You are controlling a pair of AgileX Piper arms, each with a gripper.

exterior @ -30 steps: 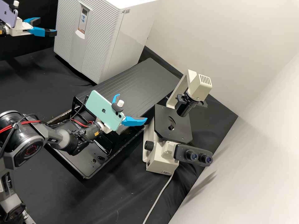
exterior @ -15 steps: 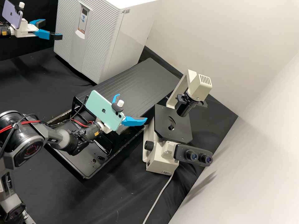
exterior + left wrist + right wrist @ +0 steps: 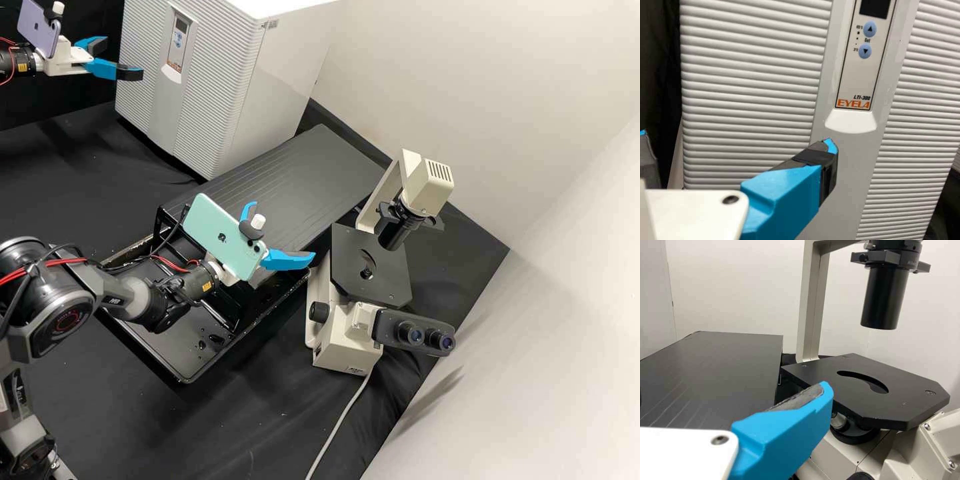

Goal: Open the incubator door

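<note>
The closed incubator door (image 3: 200, 87) has a ribbed grey front and a smooth centre strip. My left gripper (image 3: 122, 59) is at upper left in the high view, open, in front of the door's left part. In the left wrist view, the left gripper (image 3: 740, 149) has one dark-padded fingertip just below the pale handle lip (image 3: 851, 121); whether they touch I cannot tell. That lip (image 3: 171, 73) lies under the control panel. Over the black bench equipment my right gripper (image 3: 281, 232) stands open and empty. One blue finger (image 3: 790, 435) shows large in the right wrist view, before the microscope stage.
A cream microscope (image 3: 347, 333) with a black stage (image 3: 370, 263) stands right of the right gripper. The black ribbed board (image 3: 313, 173) lies between incubator and microscope, beside a black tray (image 3: 190, 377). A pale wall (image 3: 533, 167) bounds the right side.
Across the high view my left gripper has moved rightward, its fingers now overlapping the incubator's left front edge more. The right arm has stayed still, and the door looks unchanged.
</note>
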